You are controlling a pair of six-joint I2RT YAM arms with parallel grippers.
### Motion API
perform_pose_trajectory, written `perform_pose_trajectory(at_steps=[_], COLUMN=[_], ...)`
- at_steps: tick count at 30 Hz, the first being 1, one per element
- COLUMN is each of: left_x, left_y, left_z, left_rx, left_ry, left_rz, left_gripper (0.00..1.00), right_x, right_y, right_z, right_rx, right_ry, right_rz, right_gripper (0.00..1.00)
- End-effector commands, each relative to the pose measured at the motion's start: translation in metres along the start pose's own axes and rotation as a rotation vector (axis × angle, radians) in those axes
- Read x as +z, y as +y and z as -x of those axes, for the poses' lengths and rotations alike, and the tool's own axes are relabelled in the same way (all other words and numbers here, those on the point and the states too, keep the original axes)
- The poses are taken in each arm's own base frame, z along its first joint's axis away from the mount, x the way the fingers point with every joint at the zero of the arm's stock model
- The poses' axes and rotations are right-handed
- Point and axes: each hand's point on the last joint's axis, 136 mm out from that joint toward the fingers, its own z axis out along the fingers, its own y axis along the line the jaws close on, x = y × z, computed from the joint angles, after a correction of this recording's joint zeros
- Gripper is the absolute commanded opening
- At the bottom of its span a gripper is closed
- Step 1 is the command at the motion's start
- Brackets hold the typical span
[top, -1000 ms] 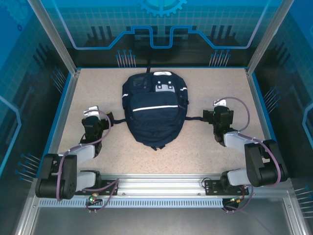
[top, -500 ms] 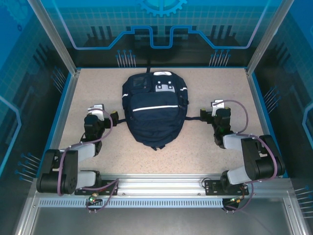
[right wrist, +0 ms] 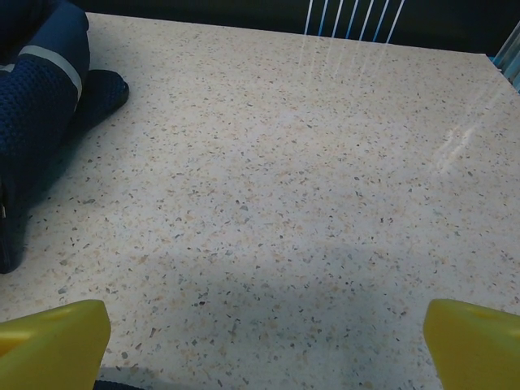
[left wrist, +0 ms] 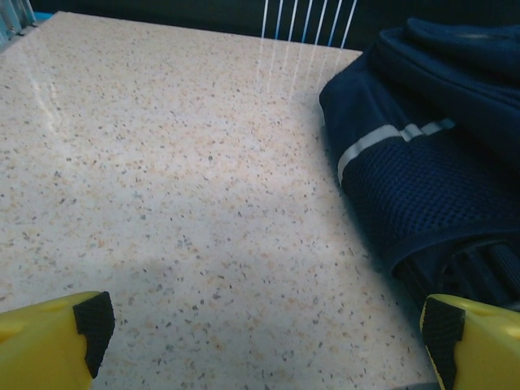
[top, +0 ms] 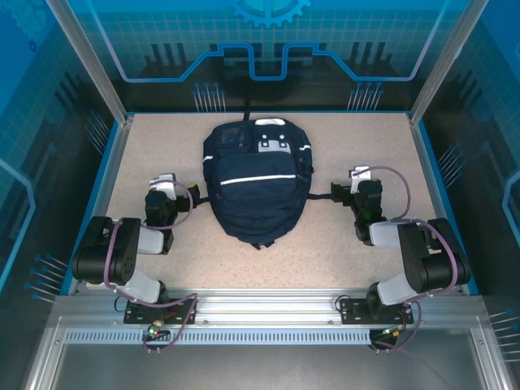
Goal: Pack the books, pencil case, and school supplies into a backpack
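The navy backpack with its white stripe lies flat in the middle of the table, top end away from me. My left gripper rests low just left of it, fingers wide open over bare tabletop. In the left wrist view the backpack fills the right side, close to the right fingertip of my open left gripper. My right gripper is open at the bag's right side. In the right wrist view the right gripper is open and empty, with the backpack at the far left. Books, pencil case and school supplies are out of view.
A dark strap trails from the bag toward my right gripper. The speckled beige table is boxed in by blue rims and see-through walls. An aluminium rail with the arm bases runs along the near edge.
Both arms have shifted, their elbows moved away from the near rail, the left one most. The grippers shifted slightly toward the bag's sides and stayed open.
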Motion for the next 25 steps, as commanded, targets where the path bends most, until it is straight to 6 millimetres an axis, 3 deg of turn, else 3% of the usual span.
perform_pose_trajectory(at_steps=[1, 13, 25], left_x=[0.011, 0.011, 0.014], left_y=[-0.001, -0.015, -0.011], left_z=[0.018, 0.016, 0.016], left_rx=[0.021, 0.078, 0.058], left_ry=[-0.020, -0.017, -0.002], left_rz=[0.043, 0.011, 0.017], left_gripper=[0.99, 0.99, 0.99], right_x=[0.002, 0.002, 0.002], right_y=[-0.007, -0.007, -0.007], right_z=[0.008, 0.008, 0.008], right_rx=[0.014, 0.014, 0.014], right_ry=[-0.031, -0.030, -0.031], right_rz=[-0.008, -0.008, -0.007], right_gripper=[1.00, 1.00, 1.00])
